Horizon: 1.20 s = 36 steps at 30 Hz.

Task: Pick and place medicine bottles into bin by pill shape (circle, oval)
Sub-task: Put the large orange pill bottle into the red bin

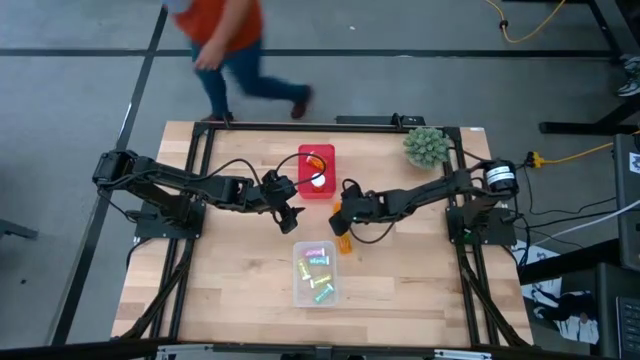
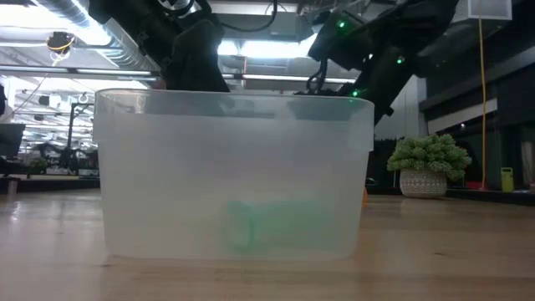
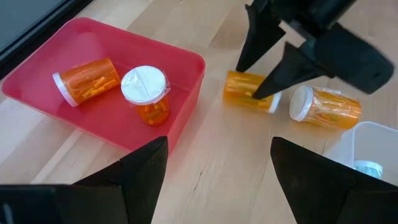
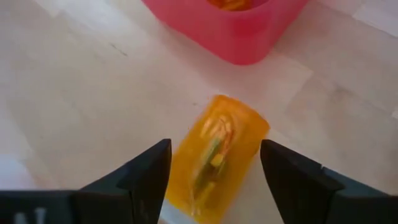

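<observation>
A red bin (image 1: 316, 170) holds two orange bottles with white caps, one lying (image 3: 87, 79), one upright (image 3: 146, 93). Two more orange bottles lie on the table on the bin's near side, one (image 3: 249, 90) under my right gripper and one (image 3: 326, 106) beside it. My right gripper (image 1: 340, 214) is open, pointing down, with a finger on either side of the first bottle (image 4: 217, 155). My left gripper (image 1: 291, 216) is open and empty, above the table by the red bin's near-left corner. A clear bin (image 1: 316, 275) holds several small pastel bottles. My right gripper has its open fingers (image 4: 146, 171) on either side of the lying orange bottle (image 4: 217, 155), coming from above. I cannot tell whether a finger touches it. The bottle lies on its side on the table.
A green spiky ball plant (image 1: 427, 146) in a pot stands at the table's far right. A person walks on the floor beyond the far edge (image 1: 230, 50). In the low view the clear bin (image 2: 234, 176) fills the front. Bare wood lies to the left and right of the clear bin.
</observation>
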{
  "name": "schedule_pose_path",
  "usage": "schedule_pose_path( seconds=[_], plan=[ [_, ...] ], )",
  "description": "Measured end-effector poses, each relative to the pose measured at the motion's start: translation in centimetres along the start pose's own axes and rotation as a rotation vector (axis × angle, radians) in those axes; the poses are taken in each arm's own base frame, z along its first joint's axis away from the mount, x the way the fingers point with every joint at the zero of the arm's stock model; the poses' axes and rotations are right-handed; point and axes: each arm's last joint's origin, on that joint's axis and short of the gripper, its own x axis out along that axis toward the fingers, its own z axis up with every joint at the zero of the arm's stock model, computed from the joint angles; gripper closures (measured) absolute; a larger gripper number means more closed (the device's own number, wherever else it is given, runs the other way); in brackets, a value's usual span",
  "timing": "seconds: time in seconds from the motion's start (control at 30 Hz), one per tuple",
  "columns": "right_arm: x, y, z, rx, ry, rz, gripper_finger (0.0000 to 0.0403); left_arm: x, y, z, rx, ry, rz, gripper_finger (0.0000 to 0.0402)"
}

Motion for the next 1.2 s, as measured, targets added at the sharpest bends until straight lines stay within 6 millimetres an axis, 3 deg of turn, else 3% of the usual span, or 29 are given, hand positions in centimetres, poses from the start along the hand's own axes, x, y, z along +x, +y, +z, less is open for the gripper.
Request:
schedule_pose_path(
  seconds=[0.33,0.8,1.0,1.2],
  plan=[
    [0.7,-1.5,-0.8,-0.078,0.094,-0.126,0.0174,0.0,0.0,0.0,0.002,0.000,0.000,0.0124],
    [0.7,-2.5,0.3,-0.175,0.110,-0.158,0.0201,0.0,0.0,0.0,0.002,0.000,0.000,0.0124],
    [-1.2,-2.8,2.7,-0.184,0.064,-0.252,0.0205,0.0,0.0,0.0,0.003,0.002,0.001,0.0124],
    [-2.7,-1.4,7.3,-0.255,-0.093,-0.214,0.0206,0.0,0.0,0.0,0.004,0.005,0.002,0.0124]
  ],
)
